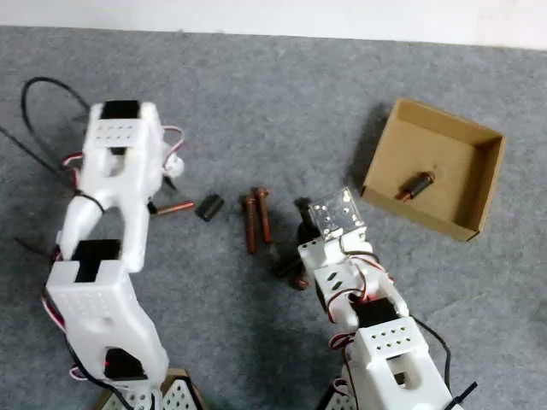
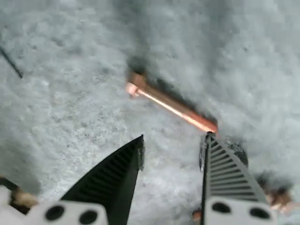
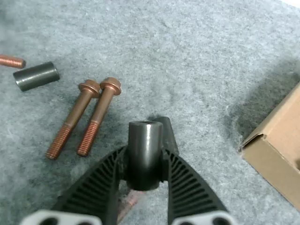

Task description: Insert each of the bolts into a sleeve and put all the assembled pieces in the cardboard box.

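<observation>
Two robot arms of white moulded plastic, the left arm (image 1: 111,213) and the right arm (image 1: 376,333), showed black servo blocks (image 1: 120,109) set between their shells, whose flat faces carried grids of small holes (image 1: 113,131). Thin red, black and white wires (image 1: 335,301) looped at the joints, and a black cable (image 1: 34,98) trailed from the left arm. The left gripper (image 2: 173,140) and the right gripper (image 3: 144,157) each had black, ribbed, wedge-shaped fingers (image 2: 115,180) on white bases pierced by round holes.

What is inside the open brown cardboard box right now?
The open brown cardboard box holds one assembled piece on its floor: a copper-coloured bolt pushed through a dark cylindrical sleeve. The rest of its floor looks bare. The bolt's shank inside the sleeve is covered.
</observation>
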